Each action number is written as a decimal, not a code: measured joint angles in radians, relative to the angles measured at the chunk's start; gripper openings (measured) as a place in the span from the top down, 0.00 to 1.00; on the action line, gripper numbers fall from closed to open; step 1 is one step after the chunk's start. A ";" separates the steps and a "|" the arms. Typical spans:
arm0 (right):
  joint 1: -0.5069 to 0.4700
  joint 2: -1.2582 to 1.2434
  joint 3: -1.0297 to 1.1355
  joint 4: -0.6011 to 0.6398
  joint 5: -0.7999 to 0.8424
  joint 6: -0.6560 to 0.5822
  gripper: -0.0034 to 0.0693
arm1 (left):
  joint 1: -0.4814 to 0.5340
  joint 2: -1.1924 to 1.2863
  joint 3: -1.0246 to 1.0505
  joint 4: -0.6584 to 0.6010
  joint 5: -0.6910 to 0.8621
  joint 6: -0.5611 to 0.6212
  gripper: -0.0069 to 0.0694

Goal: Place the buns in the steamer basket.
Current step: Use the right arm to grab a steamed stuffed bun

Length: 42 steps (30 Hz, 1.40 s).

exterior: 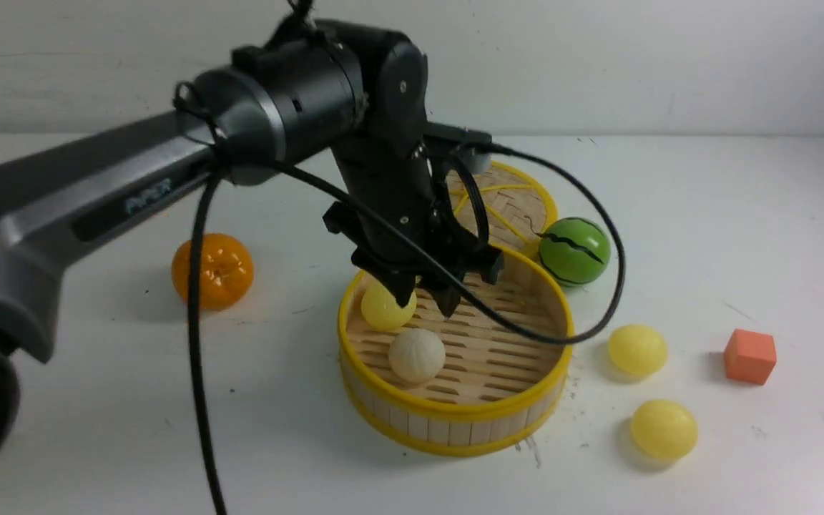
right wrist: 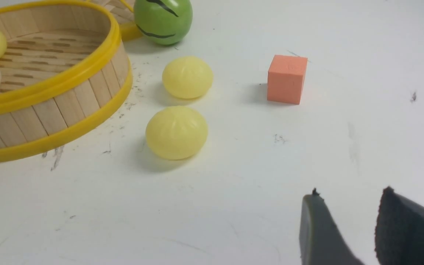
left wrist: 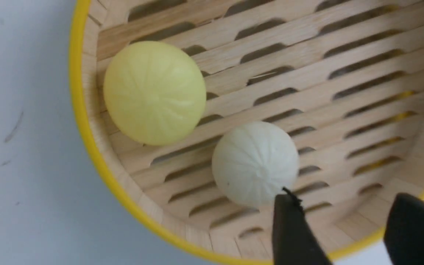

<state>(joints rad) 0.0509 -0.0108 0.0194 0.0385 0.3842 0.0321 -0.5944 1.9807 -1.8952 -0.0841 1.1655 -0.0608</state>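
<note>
Halfway: yellow bun and cream-white bun lie in the steamer basket, third bun and fourth bun sit on the table to its right, left claw hangs wide, empty, over it.

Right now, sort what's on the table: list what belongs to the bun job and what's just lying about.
Job: steamer basket; yellow bun in it; white bun in it; far loose bun; near loose bun.
Lying about: tangerine; watermelon ball; orange cube; woven lid.
</note>
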 joint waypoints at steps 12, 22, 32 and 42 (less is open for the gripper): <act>0.000 0.000 0.000 -0.039 0.000 -0.001 0.62 | 0.000 -0.641 0.476 -0.054 -0.203 -0.011 0.93; 0.000 0.000 0.000 -0.076 -0.004 -0.002 0.62 | 0.000 -1.239 1.352 -0.124 -0.789 -0.011 0.93; 0.000 0.000 0.009 0.196 -0.221 0.145 0.62 | 0.000 -1.612 1.671 -0.205 -1.072 -0.011 0.93; 0.007 0.003 -0.053 0.360 -0.316 0.246 0.62 | 0.000 -1.601 1.690 -0.215 -0.943 -0.011 0.93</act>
<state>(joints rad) 0.0578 -0.0082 -0.0333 0.3985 0.0687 0.2783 -0.5944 0.3801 -0.2052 -0.2988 0.2230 -0.0722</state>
